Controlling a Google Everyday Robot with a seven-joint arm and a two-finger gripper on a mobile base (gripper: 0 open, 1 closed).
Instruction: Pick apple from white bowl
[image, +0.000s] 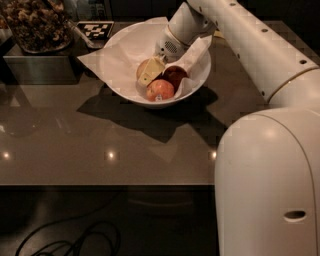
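Tabletop (100, 135): dark, smooth and glossy; we note pinpoint light reflections.
White bowl (106, 70): smooth with a faint sheen; it may be ceramic or plastic, we cannot tell which.
Paper liner (95, 57): white, matt, crumpled.
Apple (143, 66): pinkish-tan skin, dull.
Orange-red apple (160, 90): smooth, slightly shiny skin.
Deep red apple (176, 76): dark, smooth.
Arm (250, 45): white moulded plastic shell, satin finish, small recessed holes.
Gripper (151, 73), down in the bowl against the apple: pale yellow end, matt; perforated grille on the white housing above.
Box (30, 65) at left: dull grey metal.
Cable (75, 240): black, matt.
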